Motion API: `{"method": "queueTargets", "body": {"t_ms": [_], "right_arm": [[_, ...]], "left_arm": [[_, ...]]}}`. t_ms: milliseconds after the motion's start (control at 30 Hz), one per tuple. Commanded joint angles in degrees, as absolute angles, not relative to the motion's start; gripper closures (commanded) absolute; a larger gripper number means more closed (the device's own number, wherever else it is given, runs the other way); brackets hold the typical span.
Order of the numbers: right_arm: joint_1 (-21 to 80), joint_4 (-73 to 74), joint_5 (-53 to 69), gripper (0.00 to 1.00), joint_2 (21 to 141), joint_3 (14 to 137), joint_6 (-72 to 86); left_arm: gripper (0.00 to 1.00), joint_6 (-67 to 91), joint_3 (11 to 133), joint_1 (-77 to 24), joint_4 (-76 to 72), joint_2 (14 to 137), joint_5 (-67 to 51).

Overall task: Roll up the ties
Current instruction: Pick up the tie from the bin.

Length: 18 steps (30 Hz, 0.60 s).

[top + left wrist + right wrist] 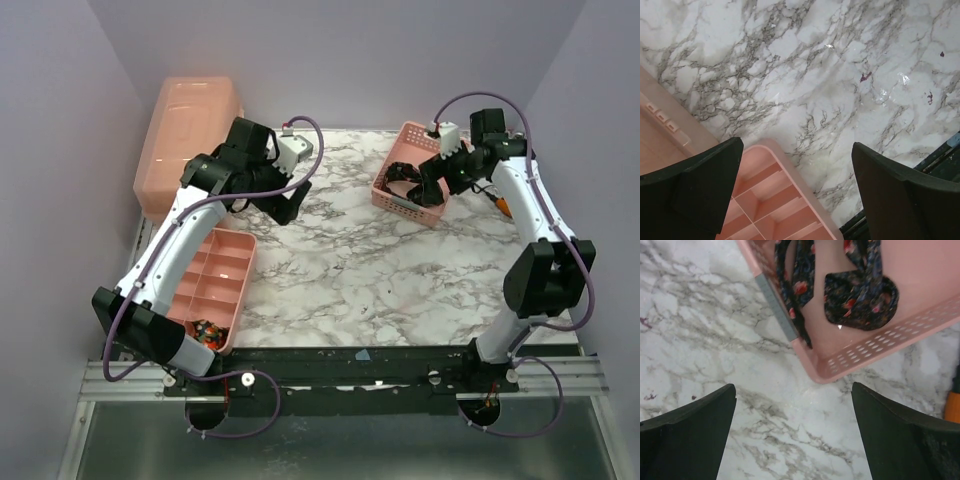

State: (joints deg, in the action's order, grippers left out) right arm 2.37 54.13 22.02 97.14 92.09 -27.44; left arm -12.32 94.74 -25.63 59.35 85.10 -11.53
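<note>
Two robot arms are being pictured from above. The left arm (170, 248) and the right arm (535, 208) are each being cased in smooth white shells, and these are being linked by bulky black joints (545, 275). Thin lilac cables (478, 96) are being looped along both arms, and a small white camera block (293, 150) is being carried at each wrist. The left end effector (797, 145) and the right end effector (794, 387) are being tipped with broad, matte-black, wedge-shaped fingers (900, 435).

Dark ties (860, 300) speckled with red and orange are seen lying unrolled in the pink basket (880, 347). One is loosely looped, and a strip (799, 287) is draped against its rim. A small dark coil (205, 331) is tucked into the divided tray's (225, 265) nearest compartment.
</note>
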Motion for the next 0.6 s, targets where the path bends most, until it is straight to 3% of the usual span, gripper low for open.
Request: {"method": "queueTargets", "body": {"t_ms": [0,167,333,400,567], "right_arm": [[2.55,52.95,16.25,0.00,104.85,99.55,-27.33],[2.61,53.52,12.75,0.00,114.94,109.27,-27.36],[2.97,54.02,10.33,0.02,125.01,117.92,-26.94],[3.17,53.59,9.54,0.07,128.17,120.22,-26.69],[3.50,53.10,9.10,0.37,134.02,123.57,-25.59]], "left_arm": [[0.02,-9.28,99.80,-20.71,56.09,83.40,-15.60],[0.02,-5.74,101.63,-15.16,54.01,83.11,-17.25],[0.02,-6.48,97.76,-14.94,50.28,80.71,-10.82],[0.01,-7.51,95.88,-14.94,49.60,79.33,-10.18],[0.02,-9.02,92.95,-14.94,49.15,77.31,-7.48]]}}
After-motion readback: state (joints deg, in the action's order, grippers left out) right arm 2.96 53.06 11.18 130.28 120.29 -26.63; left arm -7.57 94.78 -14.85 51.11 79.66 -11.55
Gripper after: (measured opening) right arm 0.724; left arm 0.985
